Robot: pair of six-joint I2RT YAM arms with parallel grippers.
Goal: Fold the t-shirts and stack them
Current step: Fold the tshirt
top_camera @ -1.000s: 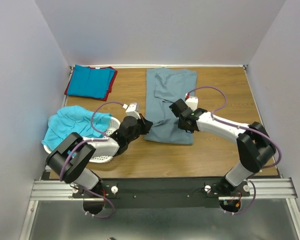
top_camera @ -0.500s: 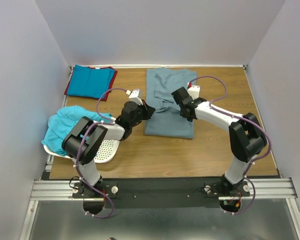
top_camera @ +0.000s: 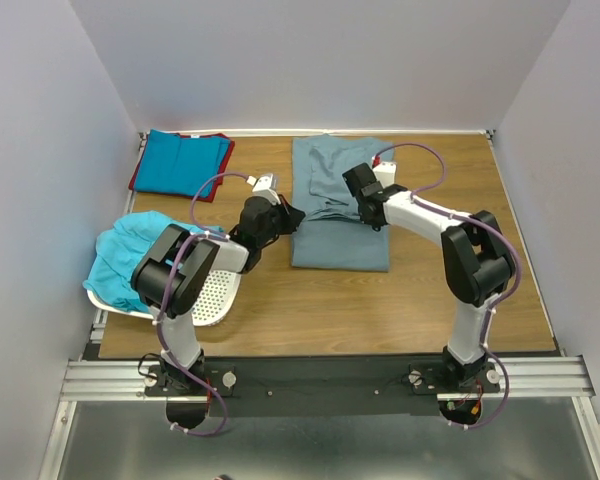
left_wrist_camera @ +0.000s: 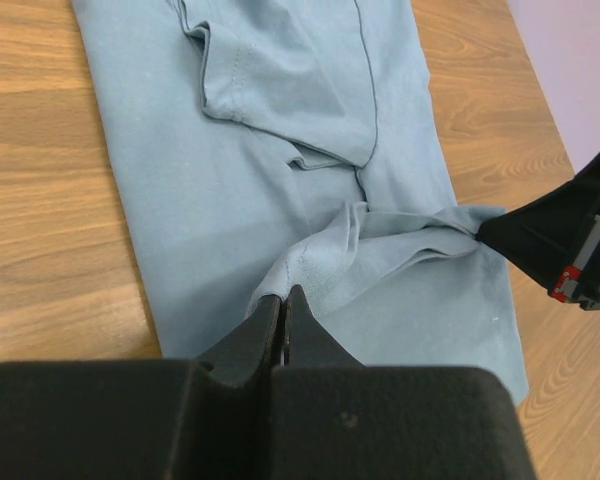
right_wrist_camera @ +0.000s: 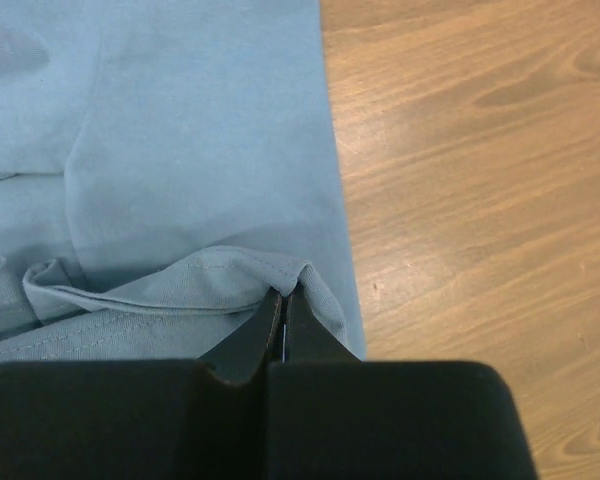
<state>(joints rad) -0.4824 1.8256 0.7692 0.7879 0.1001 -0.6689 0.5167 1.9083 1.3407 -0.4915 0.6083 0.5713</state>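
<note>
Fingers (left_wrist_camera: 245,345) of the left gripper (left_wrist_camera: 284,296) were pressed together on a puckered bit of the grey-blue t-shirt (top_camera: 335,245), at its left edge. The right gripper (right_wrist_camera: 283,300) had its fingers (right_wrist_camera: 315,340) closed the same way, pinching a rolled hem close to the shirt's right edge, with bare wood just to the right of it. In the left wrist view a taut ridge of cloth ran from the left pinch across to the tip of the right gripper, and a folded sleeve lay flat on the shirt beyond that ridge.

From above, the grey-blue t-shirt lay lengthwise in the middle of the table (top_camera: 380,310), reaching toward the far wall, its near part smooth and flat. Both grippers met it about halfway along, one on each side.

At the far left corner a blue t-shirt (top_camera: 180,162) lay folded on top of a red t-shirt (top_camera: 217,185), whose edge showed around it. Nearer, on the left, a turquoise t-shirt (top_camera: 130,250) was heaped in a white perforated basket (top_camera: 215,295), spilling over its left rim.
</note>
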